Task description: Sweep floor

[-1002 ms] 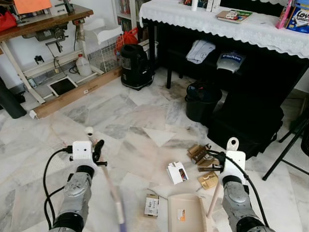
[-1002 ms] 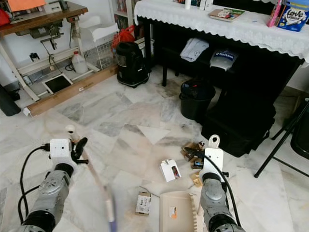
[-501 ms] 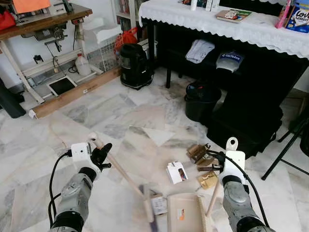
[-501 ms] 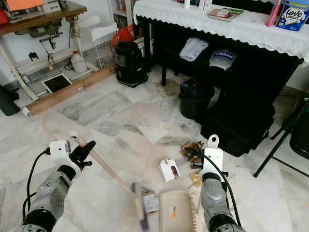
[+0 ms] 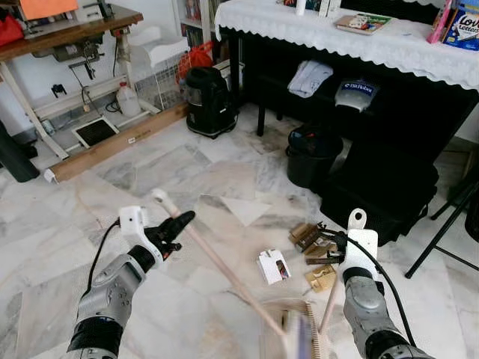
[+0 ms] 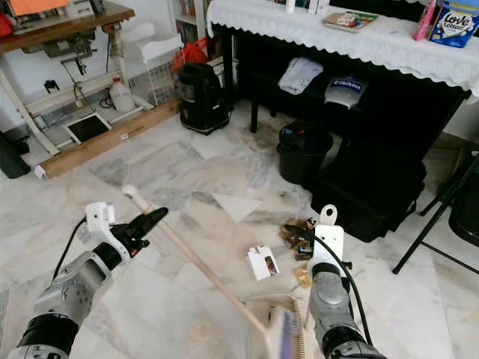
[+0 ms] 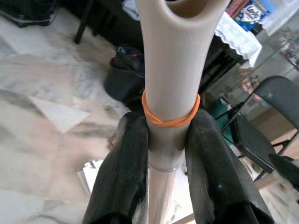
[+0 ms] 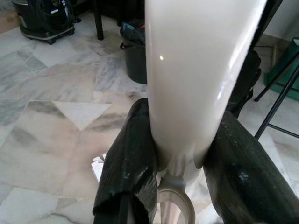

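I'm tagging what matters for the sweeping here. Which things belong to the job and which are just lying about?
Part of the job:
broom in left claw
dustpan, handle in right claw
white carton
brown boxes

Just lying about:
black bin
black vacuum
wooden plank

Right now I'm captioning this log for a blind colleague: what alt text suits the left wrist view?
Two black fingers of the left gripper clamp a beige plastic broom handle ringed by an orange rubber band. Behind lie a marble floor, a black bin and a black folding chair.
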